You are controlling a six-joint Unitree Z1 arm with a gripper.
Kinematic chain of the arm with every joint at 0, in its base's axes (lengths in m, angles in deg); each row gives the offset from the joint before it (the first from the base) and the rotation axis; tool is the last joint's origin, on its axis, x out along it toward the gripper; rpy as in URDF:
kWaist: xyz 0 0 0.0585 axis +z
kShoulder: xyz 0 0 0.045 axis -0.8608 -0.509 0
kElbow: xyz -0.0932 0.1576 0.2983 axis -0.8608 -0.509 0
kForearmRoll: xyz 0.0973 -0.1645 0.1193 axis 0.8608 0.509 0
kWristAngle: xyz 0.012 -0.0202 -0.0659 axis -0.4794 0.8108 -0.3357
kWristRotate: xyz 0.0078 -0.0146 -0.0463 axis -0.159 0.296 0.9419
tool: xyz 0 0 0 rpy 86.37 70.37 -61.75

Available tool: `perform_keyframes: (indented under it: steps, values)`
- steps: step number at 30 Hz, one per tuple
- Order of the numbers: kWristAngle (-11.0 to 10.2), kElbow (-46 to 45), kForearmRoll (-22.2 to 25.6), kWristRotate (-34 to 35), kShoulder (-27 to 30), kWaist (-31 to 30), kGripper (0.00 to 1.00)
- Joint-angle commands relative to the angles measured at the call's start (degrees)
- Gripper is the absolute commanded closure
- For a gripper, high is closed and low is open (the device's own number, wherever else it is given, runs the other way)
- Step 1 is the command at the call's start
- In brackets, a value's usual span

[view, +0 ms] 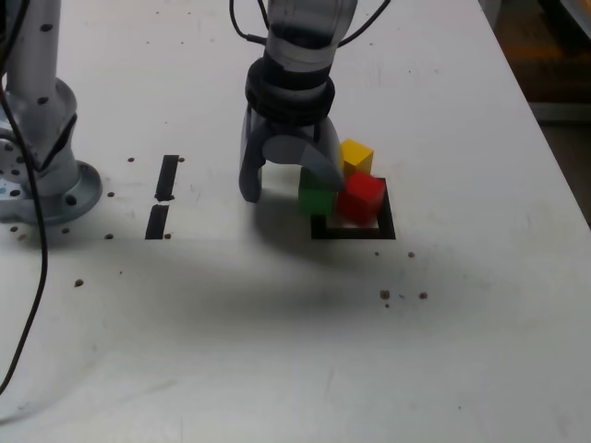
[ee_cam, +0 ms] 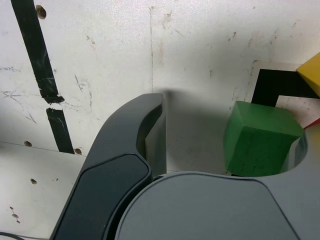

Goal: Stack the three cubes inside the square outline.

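**Green cube between spread jaws at the outline's edge**

White tabletop fills both views, marked with tape and small dark specks. The green cube (view: 315, 197) sits at centre frame in the exterior view, on the left border of the square outline (view: 355, 233); the red cube (view: 361, 197) is seen just right of it inside the frame, and the yellow cube (view: 356, 157) just behind, at the outline's far edge. The gripper (view: 286, 185) is held low with jaws spread, one finger left of the green cube, the other at its right side; nothing is clamped. For a sound grasp, the jaws would best be centred on the green cube and closed squarely, without nudging the red one.

Counted: three cubes, one outline, two black tape strips (view: 162, 197), one gripper.
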Motion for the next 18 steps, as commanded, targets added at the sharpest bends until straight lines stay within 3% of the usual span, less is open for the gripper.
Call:
perform_keyframes:
  steps: [1,18]
  values:
    - [0.1,0.4,0.0,-0.1,-0.5,0.1,0.08]
    - [0.6,1.3,-0.1,-0.5,-1.5,0.0,0.08]
